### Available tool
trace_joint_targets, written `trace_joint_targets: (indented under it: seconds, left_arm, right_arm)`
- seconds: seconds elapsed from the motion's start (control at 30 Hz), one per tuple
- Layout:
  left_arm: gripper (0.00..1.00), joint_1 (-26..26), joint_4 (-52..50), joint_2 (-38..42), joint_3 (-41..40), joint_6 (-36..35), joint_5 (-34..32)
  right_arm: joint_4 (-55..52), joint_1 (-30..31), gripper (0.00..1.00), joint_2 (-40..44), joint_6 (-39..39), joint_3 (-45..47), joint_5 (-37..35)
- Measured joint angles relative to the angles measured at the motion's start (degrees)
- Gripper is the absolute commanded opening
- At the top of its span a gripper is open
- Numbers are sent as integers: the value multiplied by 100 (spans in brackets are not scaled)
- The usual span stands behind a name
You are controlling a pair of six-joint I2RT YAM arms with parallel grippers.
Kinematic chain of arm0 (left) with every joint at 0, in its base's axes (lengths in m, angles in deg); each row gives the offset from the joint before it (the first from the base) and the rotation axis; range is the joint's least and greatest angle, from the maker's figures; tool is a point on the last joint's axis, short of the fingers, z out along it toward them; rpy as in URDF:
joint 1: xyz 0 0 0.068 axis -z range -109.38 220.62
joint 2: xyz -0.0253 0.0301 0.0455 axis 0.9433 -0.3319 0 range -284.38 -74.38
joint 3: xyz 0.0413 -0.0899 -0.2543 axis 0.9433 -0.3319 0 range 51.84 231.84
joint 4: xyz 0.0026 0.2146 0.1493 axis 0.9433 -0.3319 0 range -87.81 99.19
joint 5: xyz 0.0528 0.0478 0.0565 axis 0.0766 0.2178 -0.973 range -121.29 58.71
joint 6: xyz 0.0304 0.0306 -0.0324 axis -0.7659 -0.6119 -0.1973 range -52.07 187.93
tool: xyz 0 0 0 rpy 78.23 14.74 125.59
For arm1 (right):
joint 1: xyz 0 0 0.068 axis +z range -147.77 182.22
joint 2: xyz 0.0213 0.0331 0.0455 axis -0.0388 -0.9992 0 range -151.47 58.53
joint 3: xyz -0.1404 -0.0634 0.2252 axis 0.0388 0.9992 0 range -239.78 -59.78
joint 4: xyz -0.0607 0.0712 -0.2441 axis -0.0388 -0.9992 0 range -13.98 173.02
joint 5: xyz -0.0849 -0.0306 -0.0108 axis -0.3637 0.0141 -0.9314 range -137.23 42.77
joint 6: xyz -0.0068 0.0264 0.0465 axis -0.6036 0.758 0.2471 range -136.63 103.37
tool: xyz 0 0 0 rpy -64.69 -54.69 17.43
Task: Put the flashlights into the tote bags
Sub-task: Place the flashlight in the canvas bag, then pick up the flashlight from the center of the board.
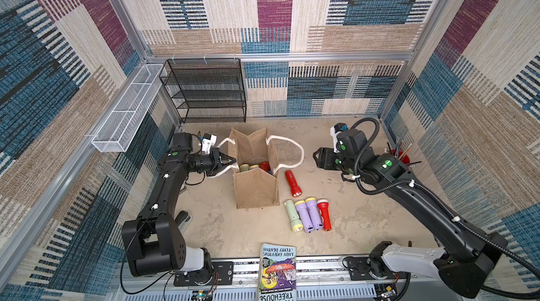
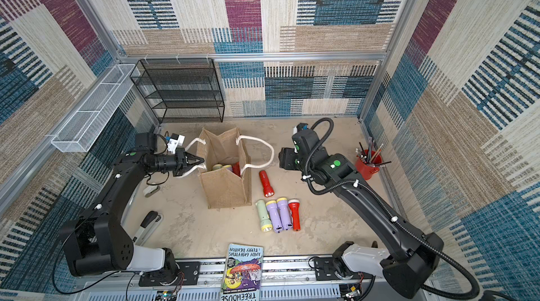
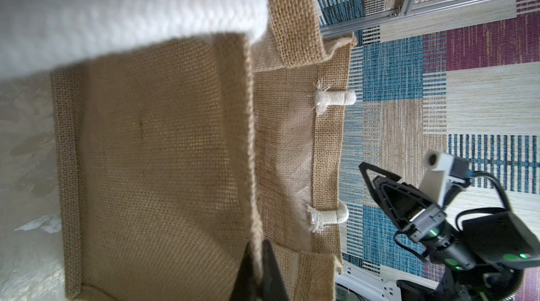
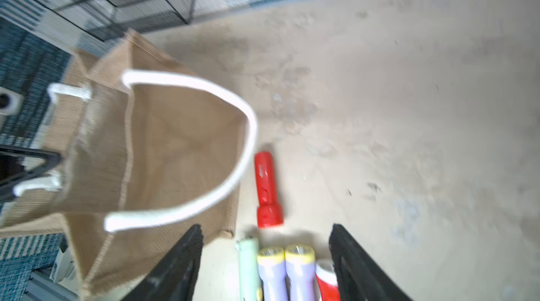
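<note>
1. The left pincer [image 3: 258, 273] is clamped shut on the top edge of the tote bag [image 1: 255, 190]. It holds only a thin fold of burlap. If that fold slips out, or the arm tugs sideways, the soft wall may sag and narrow the mouth, or the bag may tip.
2. The tote bag stands upright between the two pincers with its mouth open, and several flashlights [image 1: 250, 167] already lie inside. On the right pincer's side, a white rope handle [image 1: 299, 150] loops out over the desk [image 1: 365, 212]. An arm passing low could snag it and drag the bag.
3. A lone red flashlight [image 1: 293, 183] lies on the desk between the bag and the right pincer, just beside the bag wall. Its round body probably rolls if nudged, and a grasp this close could catch burlap or rope too.
4. A row of four flashlights [image 1: 304, 216] lies side by side, touching, nearer the arm bases than either pincer. There is no gap for a finger, so one jaw may shove a neighbour or lift two.
5. The right pincer [image 1: 318, 158] hangs wide and empty above the desk, apart from the bag. A release off-centre would likely bounce a flashlight off the rim.
</note>
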Motion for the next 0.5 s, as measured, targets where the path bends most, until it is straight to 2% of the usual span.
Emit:
trace_joint_targets:
  seconds: [0.3,0.5]
  left_arm:
    - [0,-2,37,-105,-7,13,24]
    - [0,-2,42,-111,-13,13,24]
  right_arm:
    - [-866,-116,70,538,761,2098,643]
    - [-671,-116,68,857,999,2761,1082]
